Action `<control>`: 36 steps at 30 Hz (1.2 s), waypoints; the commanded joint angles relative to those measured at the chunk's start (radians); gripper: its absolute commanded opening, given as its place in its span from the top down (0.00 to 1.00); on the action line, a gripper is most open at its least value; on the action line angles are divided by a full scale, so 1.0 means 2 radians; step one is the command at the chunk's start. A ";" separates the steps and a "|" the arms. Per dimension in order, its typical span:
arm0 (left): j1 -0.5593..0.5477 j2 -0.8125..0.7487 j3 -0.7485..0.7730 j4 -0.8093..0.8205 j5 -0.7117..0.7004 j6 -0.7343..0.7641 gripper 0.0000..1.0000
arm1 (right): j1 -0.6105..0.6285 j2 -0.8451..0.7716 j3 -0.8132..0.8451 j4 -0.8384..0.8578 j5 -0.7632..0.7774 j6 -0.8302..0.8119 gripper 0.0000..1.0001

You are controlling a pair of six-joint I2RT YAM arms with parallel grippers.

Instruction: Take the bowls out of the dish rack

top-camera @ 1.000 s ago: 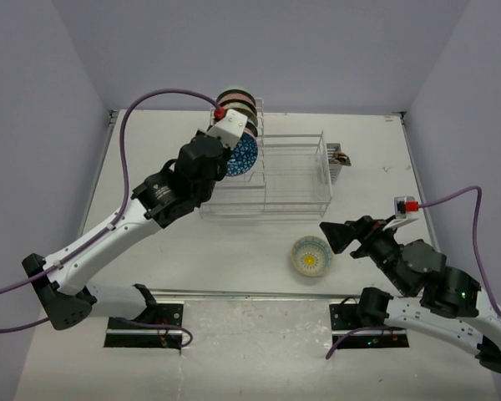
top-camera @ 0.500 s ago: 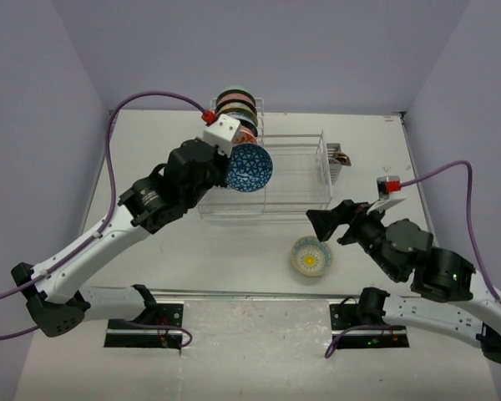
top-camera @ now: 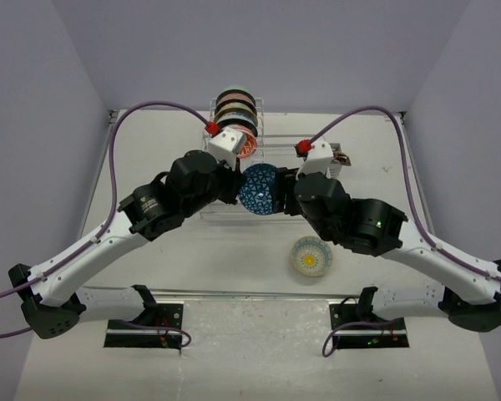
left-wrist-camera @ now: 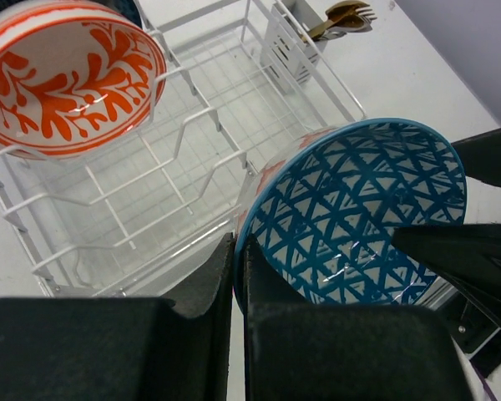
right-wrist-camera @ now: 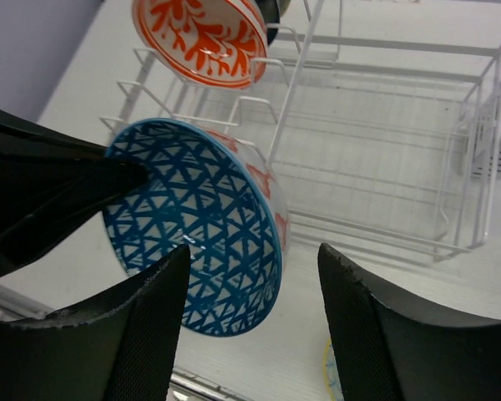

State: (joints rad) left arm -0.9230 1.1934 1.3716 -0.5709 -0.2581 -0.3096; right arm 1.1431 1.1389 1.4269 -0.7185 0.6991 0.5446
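My left gripper (top-camera: 239, 187) is shut on the rim of a blue triangle-patterned bowl (top-camera: 259, 190) and holds it tilted in the air over the near left part of the dish rack (top-camera: 296, 171). In the left wrist view the fingers (left-wrist-camera: 234, 276) pinch the bowl's (left-wrist-camera: 359, 209) edge. My right gripper (top-camera: 281, 189) is open, and in the right wrist view (right-wrist-camera: 255, 255) its jaws straddle the bowl's (right-wrist-camera: 192, 225) lower right rim and are closing. An orange-patterned bowl (left-wrist-camera: 71, 79) stands in the rack slots with more bowls behind it (top-camera: 236, 115). A pale yellow bowl (top-camera: 310, 256) sits on the table.
A cutlery holder with utensils (top-camera: 334, 159) hangs at the rack's right end. The rack's wire dividers (right-wrist-camera: 259, 109) stand just behind the held bowl. The yellow bowl lies in front of the rack, under the right arm.
My left gripper has carried the blue bowl right. My right arm has swung in from the front right to the bowl, jaws open.
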 commanded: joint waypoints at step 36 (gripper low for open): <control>-0.005 -0.243 -0.065 0.003 -0.100 -0.075 0.00 | -0.330 -0.164 -0.266 -0.028 -0.329 -0.015 1.00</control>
State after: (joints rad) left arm -0.9363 0.7368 1.2766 -0.5617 -0.4358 -0.4324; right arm 0.5491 0.7853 0.9436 -0.8124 0.2005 0.5404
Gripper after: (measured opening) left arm 0.997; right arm 0.039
